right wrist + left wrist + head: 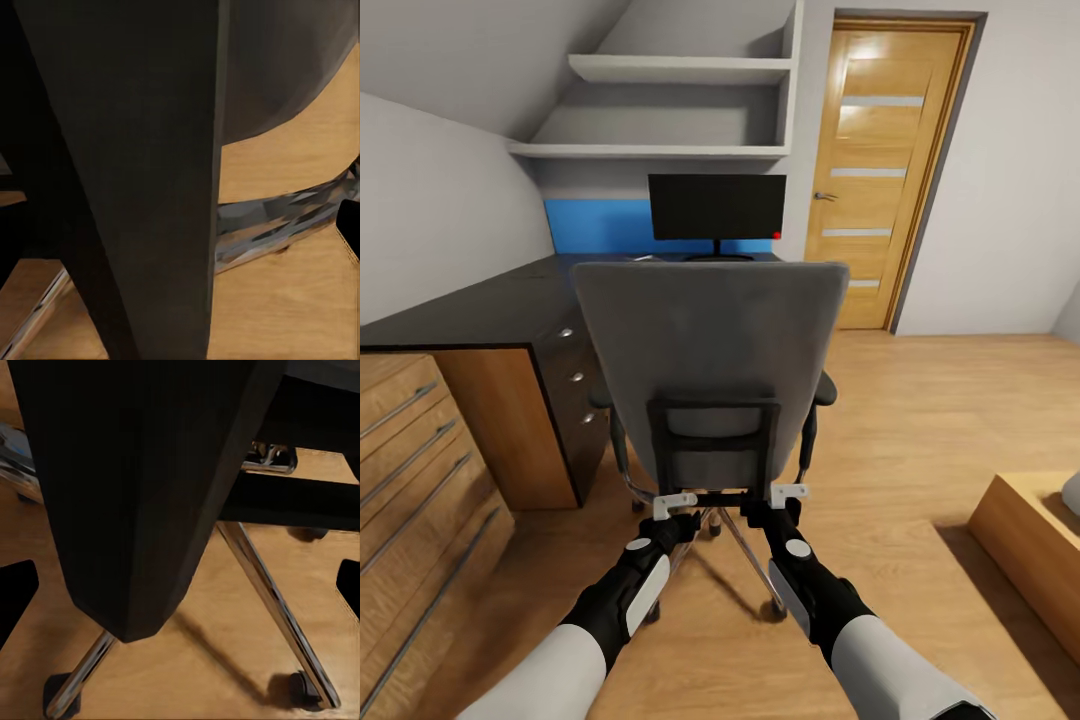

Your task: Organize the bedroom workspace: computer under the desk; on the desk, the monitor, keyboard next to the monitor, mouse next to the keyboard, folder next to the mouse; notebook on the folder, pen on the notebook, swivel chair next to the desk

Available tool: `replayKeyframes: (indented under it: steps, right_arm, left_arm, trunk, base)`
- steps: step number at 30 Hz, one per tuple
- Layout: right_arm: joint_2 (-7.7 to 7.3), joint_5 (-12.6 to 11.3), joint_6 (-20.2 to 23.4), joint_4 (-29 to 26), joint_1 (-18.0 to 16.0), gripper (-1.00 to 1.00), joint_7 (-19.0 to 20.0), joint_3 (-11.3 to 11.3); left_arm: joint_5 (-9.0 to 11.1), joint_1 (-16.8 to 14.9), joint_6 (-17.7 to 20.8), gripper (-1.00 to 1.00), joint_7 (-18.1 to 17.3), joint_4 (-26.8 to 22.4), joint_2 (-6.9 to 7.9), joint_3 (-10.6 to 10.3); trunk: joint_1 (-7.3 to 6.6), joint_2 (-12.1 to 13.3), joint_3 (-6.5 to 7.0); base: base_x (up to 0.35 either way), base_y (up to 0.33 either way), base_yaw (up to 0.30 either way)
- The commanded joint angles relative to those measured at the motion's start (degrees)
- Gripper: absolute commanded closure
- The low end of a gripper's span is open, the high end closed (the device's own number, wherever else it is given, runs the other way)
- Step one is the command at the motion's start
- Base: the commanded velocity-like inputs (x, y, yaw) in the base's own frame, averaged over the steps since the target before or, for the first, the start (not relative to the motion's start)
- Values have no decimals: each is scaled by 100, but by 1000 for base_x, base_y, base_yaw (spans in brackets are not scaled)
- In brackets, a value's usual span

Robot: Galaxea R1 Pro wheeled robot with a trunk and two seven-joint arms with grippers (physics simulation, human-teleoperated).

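Observation:
The swivel chair point(705, 340) stands with its grey back towards me, in front of the black-topped desk point(490, 310). The monitor point(716, 207) stands upright at the desk's far end against the blue panel. My left gripper point(675, 500) and right gripper point(790, 493) are low at the black frame behind the chair back, one on each side. In the left wrist view that black frame point(142, 495) sits close between wide-apart fingertips point(15, 600), above a chrome spoke point(274, 600). The right wrist view has the frame point(135, 150) and one fingertip point(349, 225). Computer, keyboard, mouse, folder, notebook and pen are out of view, unless one of them is the light, flat thing on the desk just left of the monitor's base.
A wooden chest of drawers point(420, 470) stands close at the left, beside the desk's drawer pedestal point(575, 385). A wooden door point(885, 170) is at the back right, wall shelves point(680, 70) hang above the desk, and a low wooden piece point(1030, 540) sits at the right.

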Motion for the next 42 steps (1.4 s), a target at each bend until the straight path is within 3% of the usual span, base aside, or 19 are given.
replayKeyframes:
  steps: [1,18,42]
  right_arm:
    - [0,-59,-33,7,-5,-100,-31,32]
    - [0,-59,-33,7,-4,-100,-31,34]
    - [0,-50,-33,7,-4,-100,-31,34]
  left_arm:
    - [77,-2,18,-100,26,-14,0,-35]
    - [77,-2,18,-100,26,-14,0,-38]
    - [79,-2,23,-100,24,-14,0,-38]
  trunk:
    - [2,-1,-5]
    - [2,-1,-5]
    - [2,-1,-5]
  base:
    - [298,-156,0]
    - [299,-143,121]
    - [317,-5,39]
